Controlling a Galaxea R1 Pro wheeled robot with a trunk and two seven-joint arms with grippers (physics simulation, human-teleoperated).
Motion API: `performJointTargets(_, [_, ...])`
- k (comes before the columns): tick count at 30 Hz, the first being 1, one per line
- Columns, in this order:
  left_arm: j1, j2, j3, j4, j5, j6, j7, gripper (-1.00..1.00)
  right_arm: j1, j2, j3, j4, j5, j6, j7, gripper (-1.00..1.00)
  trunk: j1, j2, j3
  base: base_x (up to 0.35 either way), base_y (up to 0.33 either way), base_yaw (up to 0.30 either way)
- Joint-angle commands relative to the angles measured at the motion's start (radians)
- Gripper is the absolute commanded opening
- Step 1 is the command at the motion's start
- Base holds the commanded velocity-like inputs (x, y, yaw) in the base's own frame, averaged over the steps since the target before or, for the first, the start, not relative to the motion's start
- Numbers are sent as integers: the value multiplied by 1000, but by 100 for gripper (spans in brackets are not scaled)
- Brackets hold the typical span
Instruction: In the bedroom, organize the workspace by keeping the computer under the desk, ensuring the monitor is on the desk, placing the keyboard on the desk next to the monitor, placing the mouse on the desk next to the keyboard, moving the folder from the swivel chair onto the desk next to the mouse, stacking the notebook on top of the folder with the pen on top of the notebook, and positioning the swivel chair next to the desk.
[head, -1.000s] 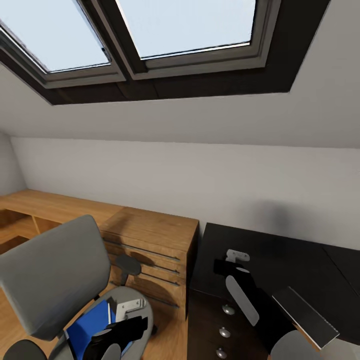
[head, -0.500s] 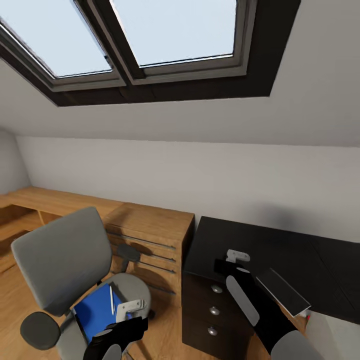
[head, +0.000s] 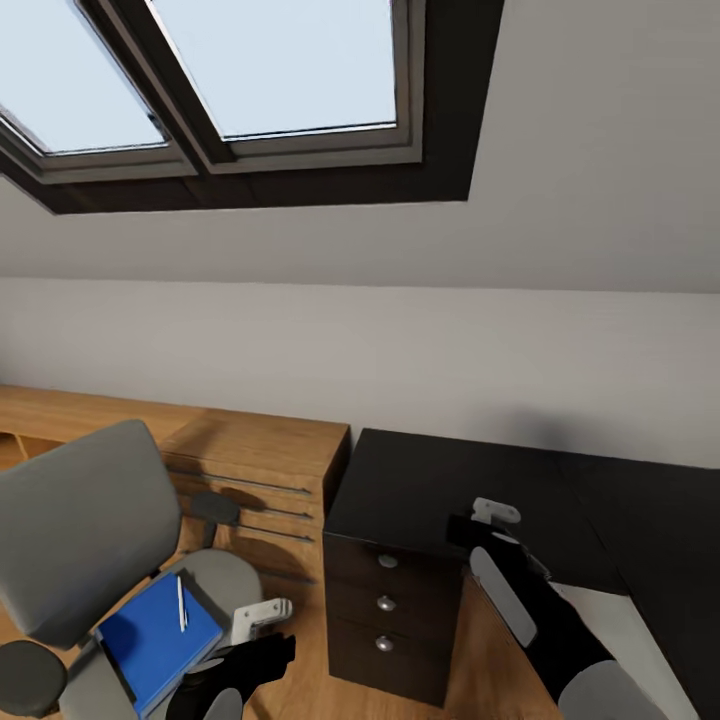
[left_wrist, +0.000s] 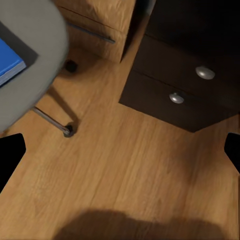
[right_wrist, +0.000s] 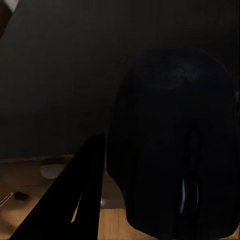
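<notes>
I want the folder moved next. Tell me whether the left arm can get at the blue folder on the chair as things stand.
Probably yes. The left pincer hangs open beside the chair seat, close to the blue folder, with nothing between them. The pen lies on top and could slide off when lifted.

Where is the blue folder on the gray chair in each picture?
Head view: the flat blue folder lies on the gray swivel chair's seat, lower left, a white pen on top.
Left wrist view: one blue corner shows at the picture's edge, on the gray seat.
Right wrist view: I cannot find it there.
Shared landmark: the black drawer cabinet with round silver knobs.
</notes>
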Motion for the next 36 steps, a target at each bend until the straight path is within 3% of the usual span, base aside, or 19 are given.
performJointTargets(1, [-1,1,-2,-1,10,1,10,100,-1,-2,-4,-1,-8,2,-7,-100,0,-1,-1,-2,-3,-268])
performJointTargets(5, [-1,2,-1,-1,9,1,9,100,-1,-13,-66,0,-9,3,-6,-100,0,-1,1,0,-1,-268])
performJointTargets(6, [-1,2,0,-1,8,1,8,100,-1,-14,-121,3,-9,2,-6,-100,0,-1,2,0,0,-268])
performJointTargets(7, [-1,3,0,-1,8,1,8,100,-1,-14,-146,4,-8,2,-6,-100,0,-1,2,0,0,-268])
performJointTargets(12, [-1,4,0,-3,8,-1,8,100,-1,-14,-222,16,-8,1,-6,-100,0,-1,5,-1,0,-268])
performJointTargets(16, [-1,4,0,-3,8,-2,10,100,-1,-13,-372,42,-8,1,-4,-100,0,-1,7,-189,-67,-268])
performJointTargets(19, [-1,4,-1,-3,8,-2,11,100,-1,-11,-443,54,-7,0,-4,-100,0,-1,9,-279,-154,-268])
performJointTargets(25, [-1,4,0,-3,8,-2,9,100,-1,-12,-473,57,-7,-3,-4,-100,0,-1,12,-198,-140,-268])
performJointTargets(27, [-1,4,1,-3,8,-2,8,100,-1,-12,-522,67,-7,-5,-4,-100,0,-1,13,-29,-21,-268])
performJointTargets(30, [-1,4,1,-3,8,-2,7,100,-1,-12,-542,89,-5,-30,-6,-100,0,-1,14,-5,-4,-271])
performJointTargets(36, [-1,4,1,-4,8,-2,6,100,-1,-12,-540,113,-1,-61,-5,-100,0,-1,15,0,0,-283])
